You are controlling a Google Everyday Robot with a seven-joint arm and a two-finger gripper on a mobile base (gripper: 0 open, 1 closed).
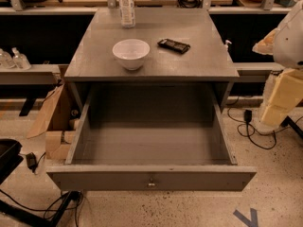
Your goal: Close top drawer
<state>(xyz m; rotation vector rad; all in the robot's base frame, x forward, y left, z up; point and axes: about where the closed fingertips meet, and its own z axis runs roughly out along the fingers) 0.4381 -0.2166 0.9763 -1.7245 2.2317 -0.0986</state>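
The top drawer (151, 178) is pulled far out of the grey cabinet (151, 67) towards the camera. Its long flat front panel has a small metal knob (151, 182) at the centre. The drawer's inside (151, 143) is bare. My gripper (282, 97) shows as cream-coloured parts below a white arm housing (291, 34) at the right edge. It is to the right of the drawer's right side wall, apart from it and holding nothing.
On the cabinet top stand a white bowl (131, 53), a clear plastic bottle (126, 6) and a dark flat packet (173, 45). A cardboard box (54, 122) sits on the floor at the left. Cables (251, 126) lie at the right. A black object (7, 157) is at the left edge.
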